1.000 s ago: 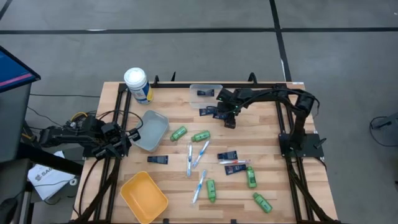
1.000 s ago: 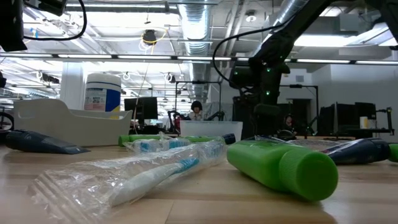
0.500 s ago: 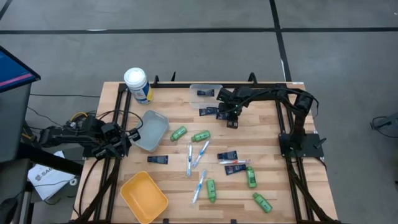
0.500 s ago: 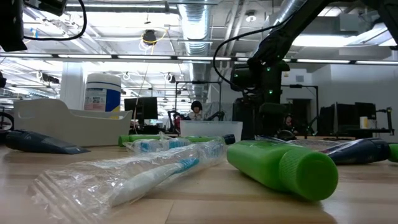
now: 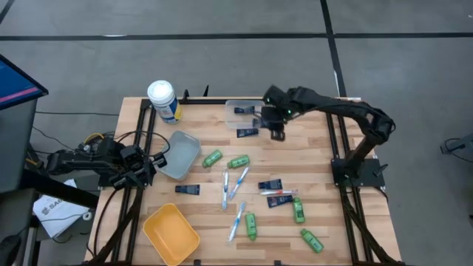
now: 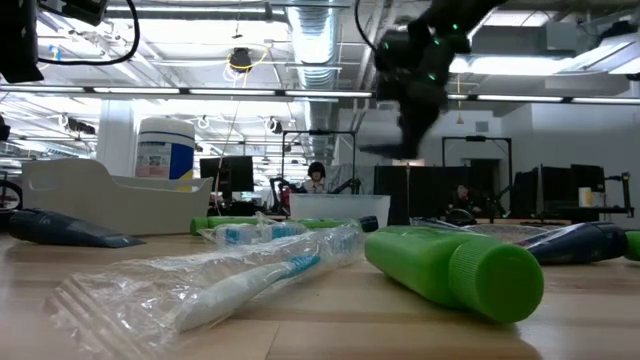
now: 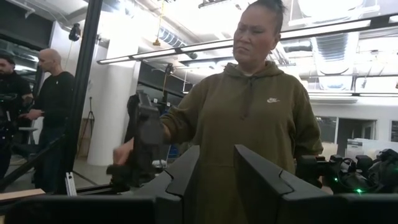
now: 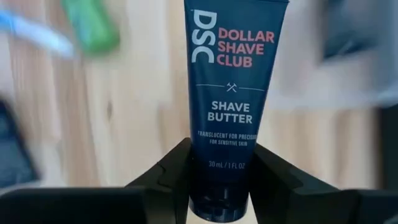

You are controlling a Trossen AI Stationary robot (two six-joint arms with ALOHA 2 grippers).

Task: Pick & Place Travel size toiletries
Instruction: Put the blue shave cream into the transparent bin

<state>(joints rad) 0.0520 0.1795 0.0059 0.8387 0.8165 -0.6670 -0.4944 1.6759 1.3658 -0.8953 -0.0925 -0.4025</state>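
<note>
Over the table's far right, beside the clear bin [image 5: 244, 108], my right gripper [image 5: 276, 130] is shut on a dark navy tube [image 8: 227, 81] printed "Shave Butter". The low view shows that gripper [image 6: 412, 110] high above the tabletop. One navy tube [image 5: 242, 111] lies inside the clear bin and another [image 5: 247, 133] on the wood beside it. Green bottles [image 5: 238, 161], slim toothbrushes [image 5: 238, 181], a red-and-white toothbrush [image 5: 278, 192] and more navy tubes [image 5: 270, 184] lie flat mid-table. My left gripper [image 7: 217, 177] waits open at the left edge, holding nothing. My right gripper pinches the navy tube between its two fingers [image 8: 166, 175], one on each side of the tube's cap end [image 8: 219, 180]. The fingers slant steeply down from above. The rest of the tube sticks out past the fingertips toward the table, lifted clear of it.
A grey bin [image 5: 179, 154] sits by the left arm and a yellow bin [image 5: 171, 233] at the near left corner. A big white canister [image 5: 164, 100] stands at the far left. A person in an olive hoodie [image 7: 261, 124] stands off the table's near side.
My right gripper has gone up from the tabletop, a little toward the far edge and the clear bin. The navy tube has gone up with it and now hangs clear of the wood. The other toiletries lie where they were.
</note>
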